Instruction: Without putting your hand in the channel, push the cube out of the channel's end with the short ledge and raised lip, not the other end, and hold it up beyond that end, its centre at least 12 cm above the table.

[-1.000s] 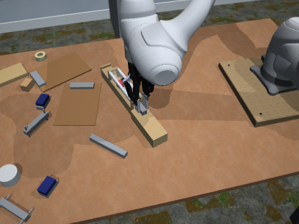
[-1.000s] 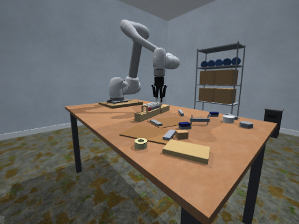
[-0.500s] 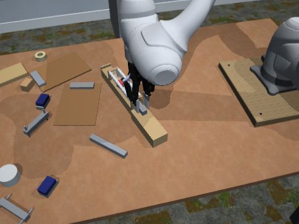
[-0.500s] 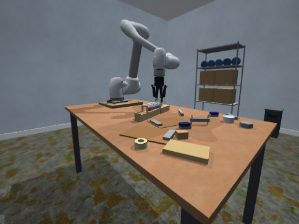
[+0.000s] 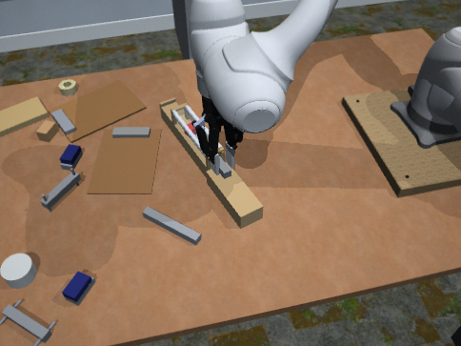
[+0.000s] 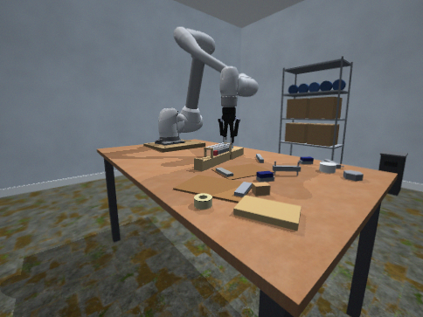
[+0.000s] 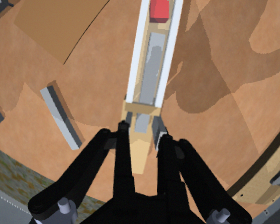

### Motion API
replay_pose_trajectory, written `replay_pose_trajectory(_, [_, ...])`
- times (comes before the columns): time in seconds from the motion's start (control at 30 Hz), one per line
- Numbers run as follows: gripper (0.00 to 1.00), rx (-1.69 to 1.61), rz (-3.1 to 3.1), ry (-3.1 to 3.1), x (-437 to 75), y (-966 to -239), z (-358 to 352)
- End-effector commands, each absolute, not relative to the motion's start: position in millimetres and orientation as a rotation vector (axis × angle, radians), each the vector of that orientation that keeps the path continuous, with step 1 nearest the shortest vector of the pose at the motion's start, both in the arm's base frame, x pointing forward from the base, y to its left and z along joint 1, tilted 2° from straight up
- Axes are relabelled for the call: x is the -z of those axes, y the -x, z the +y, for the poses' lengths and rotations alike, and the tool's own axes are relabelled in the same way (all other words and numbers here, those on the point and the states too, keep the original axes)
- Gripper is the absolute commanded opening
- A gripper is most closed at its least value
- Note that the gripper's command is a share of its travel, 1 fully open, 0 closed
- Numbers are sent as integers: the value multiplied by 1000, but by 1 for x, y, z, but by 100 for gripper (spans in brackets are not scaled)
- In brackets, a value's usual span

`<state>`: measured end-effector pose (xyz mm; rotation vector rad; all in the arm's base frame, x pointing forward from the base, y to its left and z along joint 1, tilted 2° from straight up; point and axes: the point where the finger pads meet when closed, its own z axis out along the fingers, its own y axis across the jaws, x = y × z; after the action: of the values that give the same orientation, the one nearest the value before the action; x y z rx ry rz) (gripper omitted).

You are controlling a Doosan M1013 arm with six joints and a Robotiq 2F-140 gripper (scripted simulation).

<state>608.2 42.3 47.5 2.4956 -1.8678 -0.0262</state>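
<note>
The red cube (image 5: 191, 128) (image 6: 215, 152) (image 7: 160, 11) sits inside the wooden channel (image 5: 244, 201) (image 6: 211, 162) (image 7: 138, 159), under white rails (image 7: 171, 55). The short-ledge, raised-lip end is at the upper left in the top view and out of the wrist view. A grey bar (image 5: 225, 170) (image 7: 151, 72) lies along the channel, passing under the wooden crosspiece (image 7: 142, 107). Its inner end is a short gap from the cube; its outer end lies on the long ledge. My gripper (image 5: 223, 161) (image 6: 228, 141) (image 7: 142, 117) is slightly open, with fingertips on either side of the bar's outer end and gaps beside it.
A loose grey bar (image 5: 171, 225) (image 7: 61, 119) lies beside the channel. Brown sheets (image 5: 125, 172), another grey bar (image 5: 130, 132), blue-topped blocks (image 5: 70, 154), a pinned grey piece (image 5: 61, 191), a tape roll (image 5: 68, 87) and a white cylinder (image 5: 18, 270) lie farther off.
</note>
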Motion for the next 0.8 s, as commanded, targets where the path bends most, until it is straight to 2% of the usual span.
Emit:
replay_pose_trajectory(0.0, [23,22,-1857,-2502,-48,-611,40])
replay_pose_trajectory(0.1, [23,22,-1857,-2502,-51,-611,40])
replay_pose_trajectory(0.33, [23,22,-1857,-2502,-109,-612,41])
replay_pose_trajectory(0.77, [23,22,-1857,-2502,-110,-612,41])
